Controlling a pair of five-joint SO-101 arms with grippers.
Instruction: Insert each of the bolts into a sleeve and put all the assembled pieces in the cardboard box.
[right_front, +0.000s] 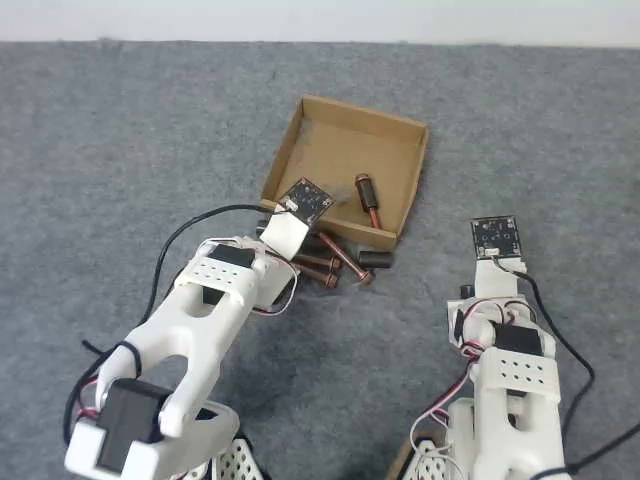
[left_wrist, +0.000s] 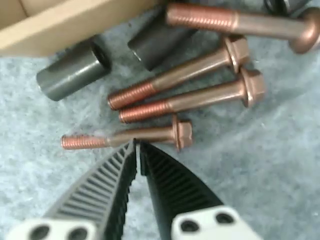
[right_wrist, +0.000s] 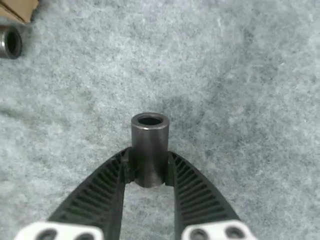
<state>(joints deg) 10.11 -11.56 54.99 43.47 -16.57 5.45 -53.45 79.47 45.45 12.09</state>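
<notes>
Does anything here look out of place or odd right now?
Nothing stands out. Loose bolts and sleeves lie on the carpet beside the cardboard box, and the right gripper holds one sleeve upright.

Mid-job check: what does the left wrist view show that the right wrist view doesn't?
Left wrist: four bolts lying on the mat, two loose sleeves beside the box wall, and the left claw, closed to a slit, with its tips at the nearest bolt.
Right wrist: the right claw shut on a held sleeve, its open end facing the camera.
Both: the grey mat and a bit of the box.
</notes>
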